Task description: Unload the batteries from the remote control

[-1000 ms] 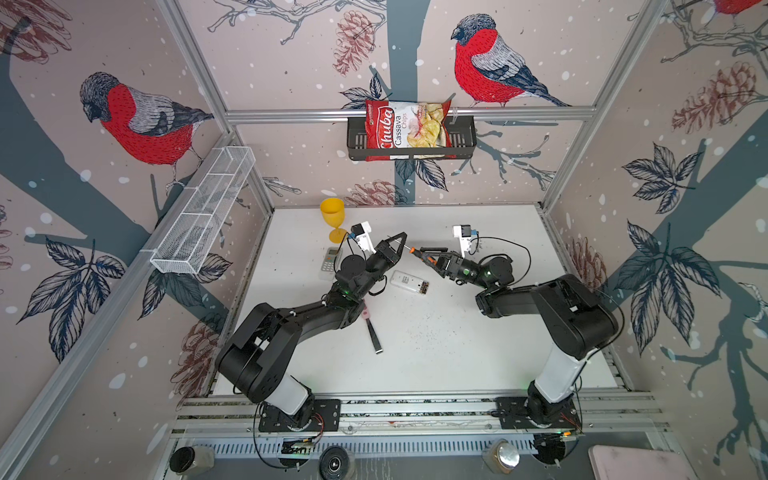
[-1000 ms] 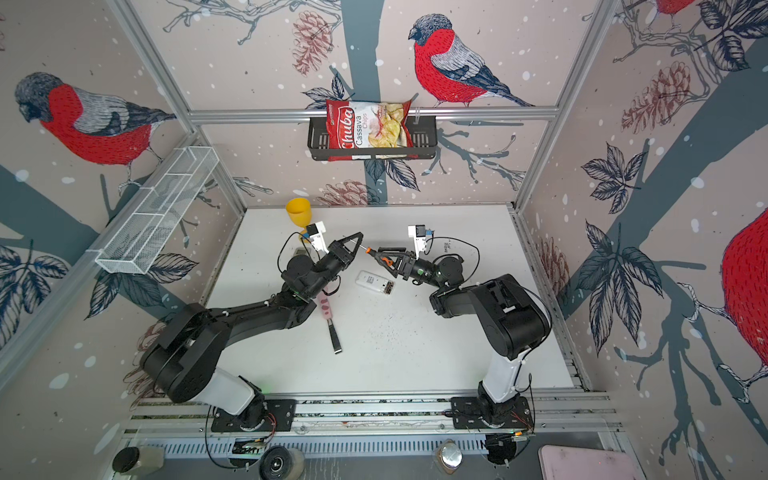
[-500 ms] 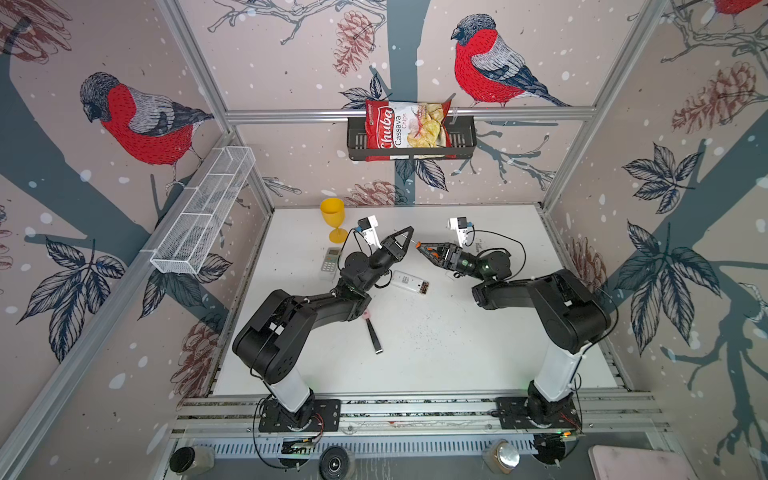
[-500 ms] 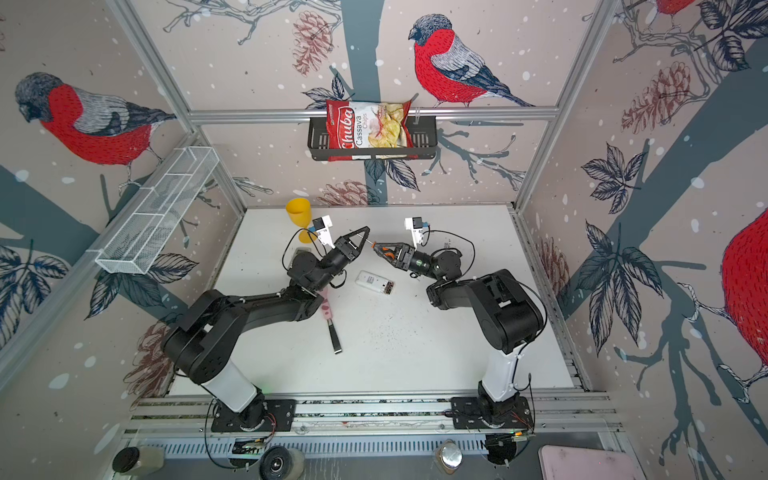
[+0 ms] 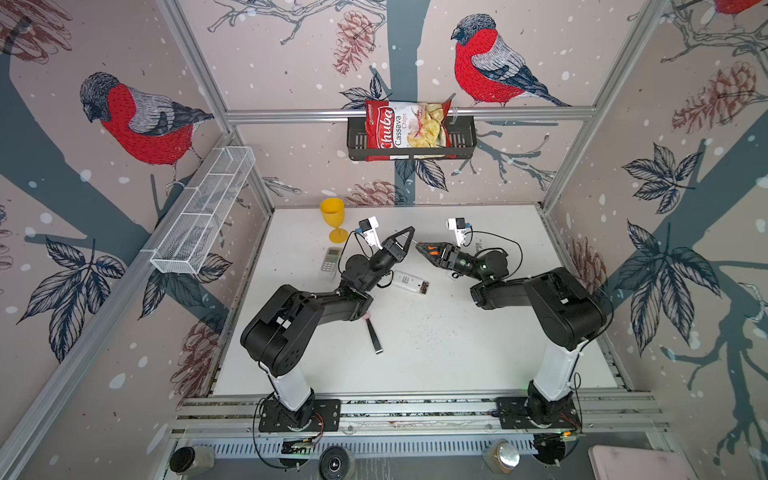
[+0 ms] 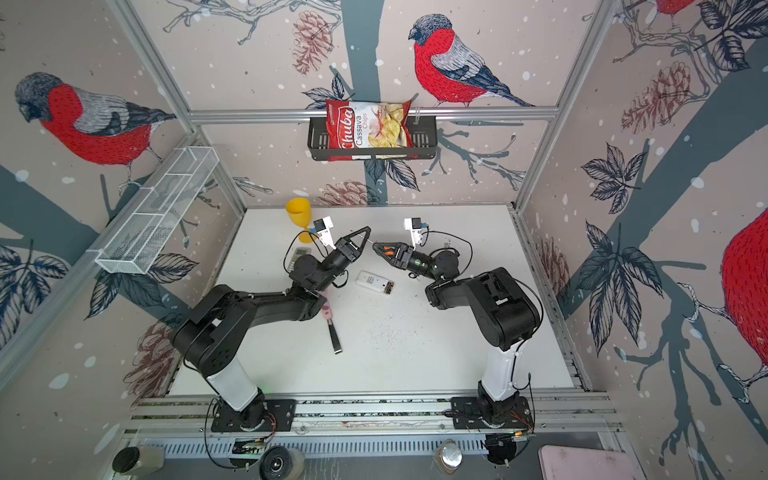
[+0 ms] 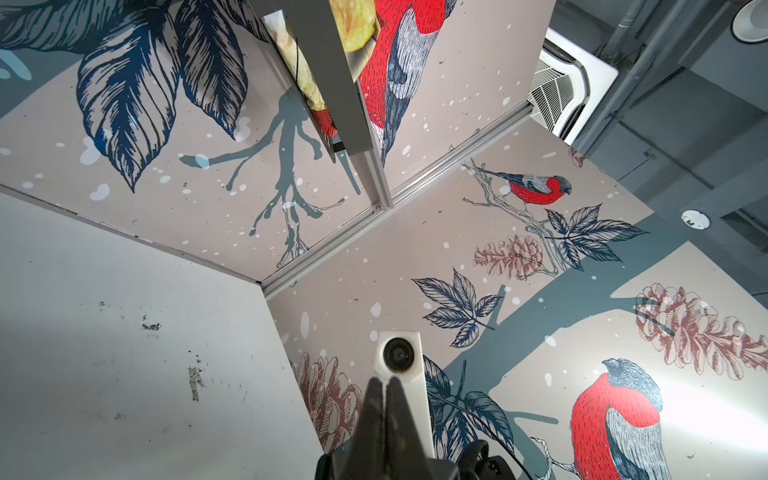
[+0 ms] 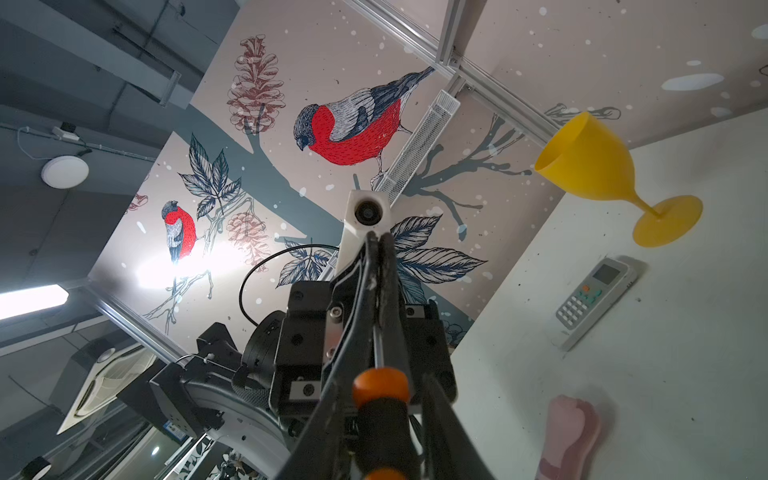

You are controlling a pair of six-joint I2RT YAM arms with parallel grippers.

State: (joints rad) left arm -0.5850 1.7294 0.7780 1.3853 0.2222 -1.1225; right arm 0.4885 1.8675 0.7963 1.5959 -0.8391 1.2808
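Change: right jaws, wide a second ago, have drawn in; both grippers have swung toward the back wall and now meet tip to tip. Remote unmoved.
Right gripper point(image 5: 417, 245): clamped lengthwise on the screwdriver point(image 8: 380, 399), with the handle deep between the fingers and the shaft running out toward the tips.
Left gripper point(image 5: 411, 229): fingers pressed together. Left wrist view shows nothing between them. Whether they nip the shaft end cannot be told.
Remote point(image 5: 405, 280): flat on the table point(image 5: 457, 353), bay open at one end, lying base-ward of both sets of tips and clear of both.
Batteries point(image 5: 423, 287): dark with coppery glints, apparently still seated in the bay. Count not readable.
Axis: remote lies across the table, slightly skewed, with its bay end toward the right arm.
Nearer arm: right tips are closer to the bay. The left wrist joint sits just beside the closed end.
Step, judged: tool grip being settled, no battery out yet.
Next move, judged: right tips point at the left gripper, away from the remote, so they must turn down and back toward the bay, bringing the shaft in along the long axis.
Risk, judged: nothing holds the remote, so it may skid under prying. The left gripper could pin the closed end.
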